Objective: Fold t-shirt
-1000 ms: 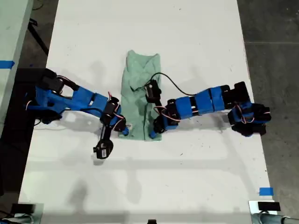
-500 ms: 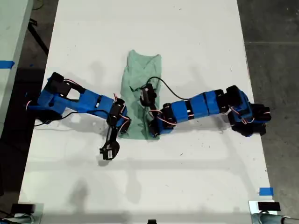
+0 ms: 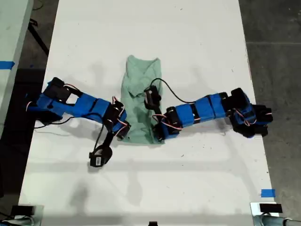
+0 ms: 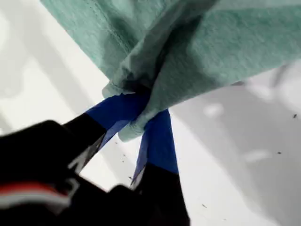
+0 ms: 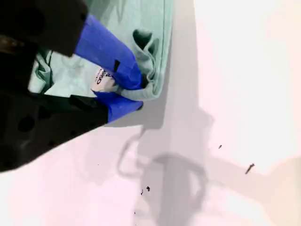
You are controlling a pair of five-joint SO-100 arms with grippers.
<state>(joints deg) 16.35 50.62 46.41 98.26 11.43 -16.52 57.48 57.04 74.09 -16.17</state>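
From above, the t-shirt (image 3: 139, 92) lies near the middle of the white table (image 3: 188, 37). It is folded into a narrow strip that runs away from the camera, and an arm comes in from each side to its near end. The exterior view does not show how either pincer stands, because both are tucked under the arms' blue links at the cloth's near corners.

The wrist views show this. Our first pincer (image 4: 140, 112), on the arm from the exterior view's right (image 3: 159, 133), is pressed together on a bunched corner of the t-shirt (image 4: 211, 47). Its blue fingertips (image 4: 157, 141) pinch the cloth so that it is lifted off the table, with shadow beneath it.

Our second pincer (image 5: 133, 92), on the arm from the exterior view's left (image 3: 121, 133), is pinching the other near corner of the t-shirt (image 5: 70, 77), where the hem curls up beside the upper finger. Only this view shows a small white label (image 5: 100, 80) on the cloth against that finger. It has dark print, but the print is too blurred to read.
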